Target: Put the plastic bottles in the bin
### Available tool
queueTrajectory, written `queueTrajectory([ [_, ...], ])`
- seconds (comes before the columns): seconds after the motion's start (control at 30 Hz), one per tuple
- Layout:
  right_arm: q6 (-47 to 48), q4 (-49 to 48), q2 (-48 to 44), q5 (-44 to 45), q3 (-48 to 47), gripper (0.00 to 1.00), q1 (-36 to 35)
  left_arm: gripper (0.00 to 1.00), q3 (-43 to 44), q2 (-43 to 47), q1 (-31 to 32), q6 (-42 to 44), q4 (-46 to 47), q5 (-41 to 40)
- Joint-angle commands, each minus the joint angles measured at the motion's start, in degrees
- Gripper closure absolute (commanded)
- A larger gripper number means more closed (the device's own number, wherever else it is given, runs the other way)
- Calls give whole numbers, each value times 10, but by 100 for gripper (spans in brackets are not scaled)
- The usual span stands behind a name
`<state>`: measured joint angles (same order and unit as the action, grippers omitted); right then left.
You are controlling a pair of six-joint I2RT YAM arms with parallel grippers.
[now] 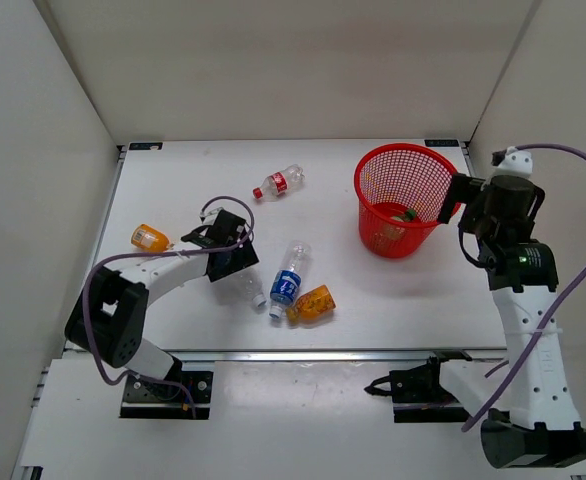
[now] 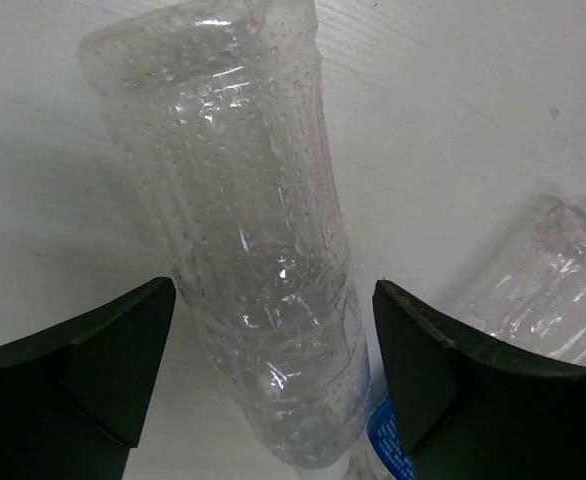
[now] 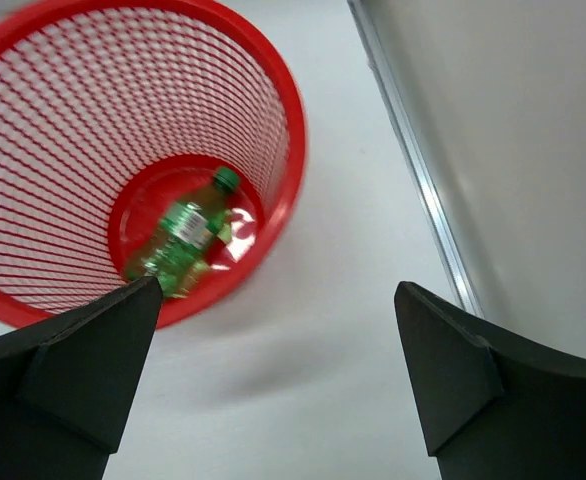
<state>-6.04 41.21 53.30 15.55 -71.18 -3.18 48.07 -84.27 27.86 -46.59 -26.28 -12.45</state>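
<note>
On my far left an orange bottle (image 1: 150, 237) lies on its side on the white counter (image 1: 173, 180), well apart from the rest. Just to its right my left end effector (image 2: 273, 290) is low over the counter with its jaws spread wide, one on each side of a plain clear bottle (image 2: 243, 250) that lies flat between them. The wrist view shows one dark finger (image 2: 123, 340) just beside the bottle's wall and a sliver of counter between the other finger and the bottle, so I do not read this as a grip. Farther back, near the middle, a clear bottle with a red label and cap (image 1: 280, 183) lies alone. In front of it a bottle with a blue label (image 1: 288, 280) lies near the clear one, and a second orange bottle (image 1: 311, 303) lies touching, or nearly touching, its lower end. On the right stands the red mesh bin (image 1: 413, 165), upright, with a green bottle (image 3: 183, 237) lying on its floor. My right end effector (image 3: 278, 290) hangs just beside the bin's right rim, above the counter, with its jaws wide apart and nothing between them.
</note>
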Motion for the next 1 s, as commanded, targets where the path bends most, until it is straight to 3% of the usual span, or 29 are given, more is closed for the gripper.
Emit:
queueTrajectory([
  [0.0, -5, 33, -13, -20, 24, 1, 60, 12, 26, -15, -3, -3, 20, -13],
  [0.17, -15, 16, -21, -46, 39, 1, 152, 40, 32, -31, -2, 2, 31, -15],
  [0.23, -17, 11, -3, -57, 39, 1, 158, 56, 34, -30, -2, 3, 32, -15],
  [0.33, -30, -2, 16, -54, 41, 1, 146, 70, 59, -18, -9, 18, 35, 3],
  [0.53, -91, 7, 31, -58, 66, 1, 226, 73, 174, 20, 8, 68, 52, 30],
  [0.7, -150, 12, -14, -63, 167, 1, 243, 72, 292, 31, 81, 105, 175, 24],
  [0.83, -192, 9, -60, -114, 238, 1, 241, 70, 394, -28, 137, 144, 284, 0],
  [0.97, -206, 5, -94, -141, 259, 0, 231, 70, 521, -159, 181, 173, 328, -40],
])
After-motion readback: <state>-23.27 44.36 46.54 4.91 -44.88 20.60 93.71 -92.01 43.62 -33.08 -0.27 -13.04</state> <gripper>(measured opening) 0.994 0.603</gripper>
